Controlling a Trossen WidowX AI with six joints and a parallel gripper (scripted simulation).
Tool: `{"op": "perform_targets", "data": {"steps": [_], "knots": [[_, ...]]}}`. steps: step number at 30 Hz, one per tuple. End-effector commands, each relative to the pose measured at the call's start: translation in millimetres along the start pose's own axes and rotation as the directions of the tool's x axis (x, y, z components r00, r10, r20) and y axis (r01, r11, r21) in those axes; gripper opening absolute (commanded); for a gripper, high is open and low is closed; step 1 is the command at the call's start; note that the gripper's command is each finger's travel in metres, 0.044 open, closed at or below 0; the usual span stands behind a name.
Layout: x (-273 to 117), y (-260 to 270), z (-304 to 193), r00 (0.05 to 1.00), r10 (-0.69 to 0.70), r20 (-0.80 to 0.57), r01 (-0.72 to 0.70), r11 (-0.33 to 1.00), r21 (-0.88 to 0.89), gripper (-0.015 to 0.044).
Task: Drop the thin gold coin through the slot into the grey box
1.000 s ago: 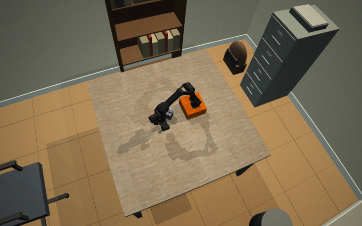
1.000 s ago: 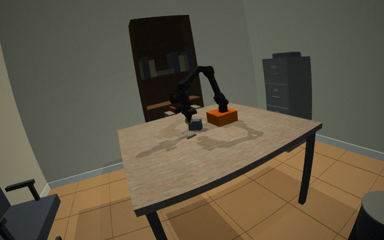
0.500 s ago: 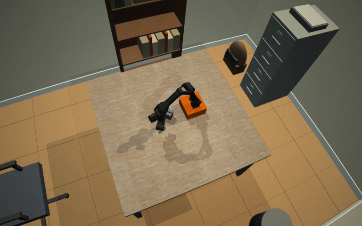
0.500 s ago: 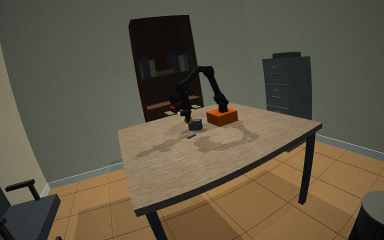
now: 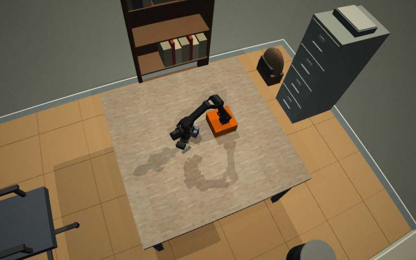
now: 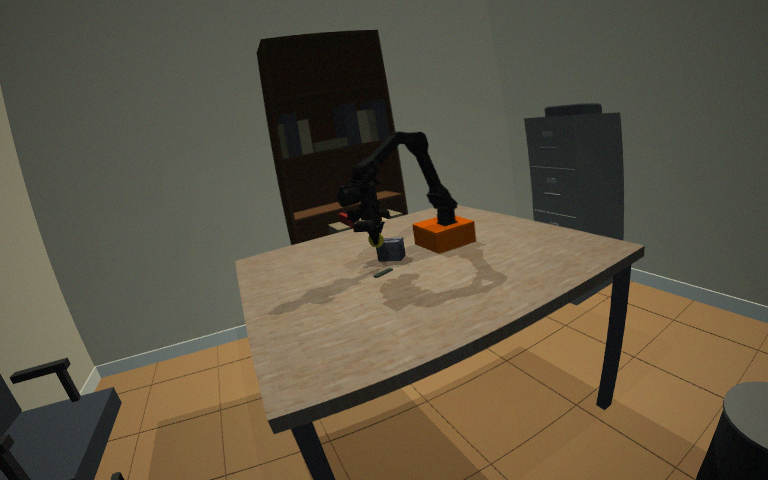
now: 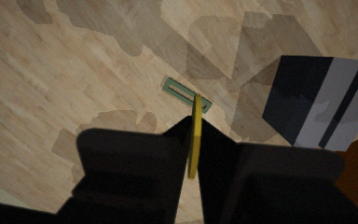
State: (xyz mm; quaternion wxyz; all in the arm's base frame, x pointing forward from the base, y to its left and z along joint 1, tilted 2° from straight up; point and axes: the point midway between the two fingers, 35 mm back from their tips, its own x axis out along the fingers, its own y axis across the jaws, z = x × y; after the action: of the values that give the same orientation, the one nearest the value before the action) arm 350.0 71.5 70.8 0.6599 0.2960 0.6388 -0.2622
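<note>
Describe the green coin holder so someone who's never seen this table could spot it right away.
Start at the orange base block on the wooden table, then the small grey box beside it. Just past the box lies the holder: a flat, dark-green slotted rectangle, the only green thing there.

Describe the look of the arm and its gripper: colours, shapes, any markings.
The arm is matt black throughout, built of slim rounded links with bulkier joints, and rises from an orange block base. A small red patch shows near the wrist. The gripper has two broad, dark, blocky fingers tapering to wedge tips. No cables or lettering are visible.

The arm (image 6: 421, 164) arches over and down, its gripper (image 7: 195, 140) clamped on the coin (image 7: 196, 131)
</note>
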Motion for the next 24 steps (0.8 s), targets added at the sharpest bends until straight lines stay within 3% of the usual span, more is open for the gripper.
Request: {"op": "perform_targets", "data": {"steps": [1, 24], "knots": [[-0.5, -7.2, 2.0, 1.0, 0.0, -0.004, 0.0, 1.0, 0.008, 0.0], [-3.3, -66.0, 15.5, 1.0, -0.005, -0.002, 0.005, 1.0, 0.008, 0.0]]}}
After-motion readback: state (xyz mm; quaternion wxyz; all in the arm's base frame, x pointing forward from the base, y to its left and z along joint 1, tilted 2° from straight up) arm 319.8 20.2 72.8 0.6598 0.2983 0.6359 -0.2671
